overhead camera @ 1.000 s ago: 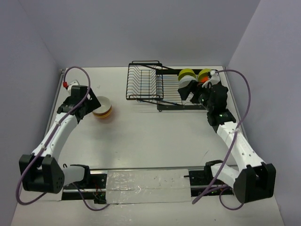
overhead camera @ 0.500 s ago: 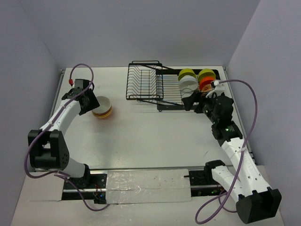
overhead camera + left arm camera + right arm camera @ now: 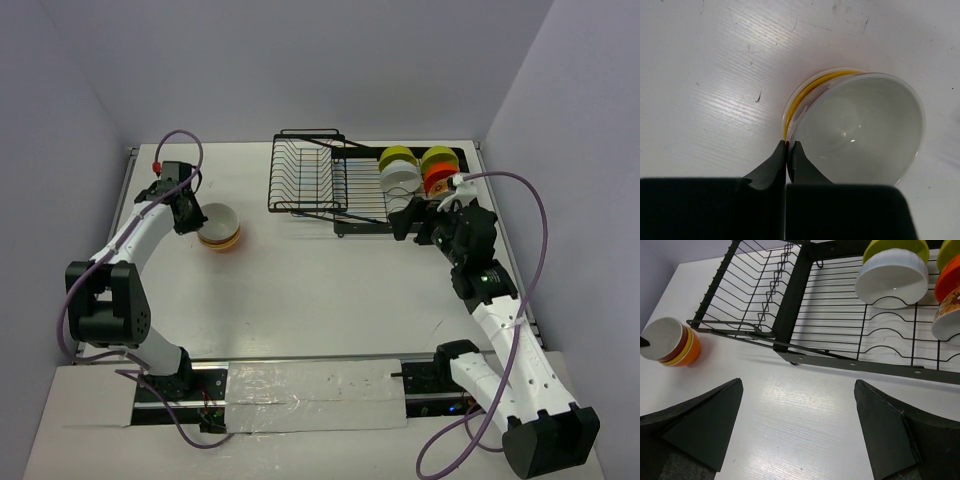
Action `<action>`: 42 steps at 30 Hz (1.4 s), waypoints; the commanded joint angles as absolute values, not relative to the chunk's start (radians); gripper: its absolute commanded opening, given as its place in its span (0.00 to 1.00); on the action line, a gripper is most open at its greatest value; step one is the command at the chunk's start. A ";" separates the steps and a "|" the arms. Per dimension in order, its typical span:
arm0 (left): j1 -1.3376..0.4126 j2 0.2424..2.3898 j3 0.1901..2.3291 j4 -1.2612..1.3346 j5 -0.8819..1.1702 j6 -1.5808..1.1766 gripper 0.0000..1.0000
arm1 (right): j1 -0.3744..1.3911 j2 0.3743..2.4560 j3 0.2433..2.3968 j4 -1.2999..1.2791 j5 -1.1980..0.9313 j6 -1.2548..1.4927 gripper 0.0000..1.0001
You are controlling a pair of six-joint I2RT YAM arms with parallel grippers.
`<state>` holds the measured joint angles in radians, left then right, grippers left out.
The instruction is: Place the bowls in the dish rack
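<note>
Left pincer [image 3: 789, 150] is pinched shut on the near rim of the stack of bowls [image 3: 860, 130], which sits on the table [image 3: 715, 75] well left of the dish rack [image 3: 330, 185]. Whether it catches only the white top one, I cannot tell. Glossy, stiff and likely brittle, the bowls could slip from a rim grip. Right pincer [image 3: 797, 385] gapes wide and empty before the rack, where other bowls [image 3: 892, 277] stand.

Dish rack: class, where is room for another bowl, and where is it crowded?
Free: the basket section at the left end, and prong rows between it and the white bowl. Crowded: the right end, bowls side by side. Stacked bowls sit on the table.
</note>
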<state>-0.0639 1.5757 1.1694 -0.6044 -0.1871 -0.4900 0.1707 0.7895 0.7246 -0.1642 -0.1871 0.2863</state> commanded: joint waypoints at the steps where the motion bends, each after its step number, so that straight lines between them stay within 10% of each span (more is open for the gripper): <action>1: -0.064 1.557 1.219 -0.610 -0.161 -0.472 0.00 | 0.178 0.765 0.730 -0.173 -0.179 0.258 1.00; 31: -0.382 1.290 1.350 -0.805 -0.034 -0.410 0.00 | 0.627 0.983 0.988 -0.285 -0.327 -0.199 0.98; 42: -0.629 1.385 1.330 -0.744 -0.096 -0.362 0.00 | 0.862 1.117 1.058 -0.426 -0.319 -0.396 0.75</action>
<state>-0.5900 1.3750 1.3125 -0.8318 -0.0689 -0.3832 0.8230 1.0985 1.0103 -0.3904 -0.3286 -0.3145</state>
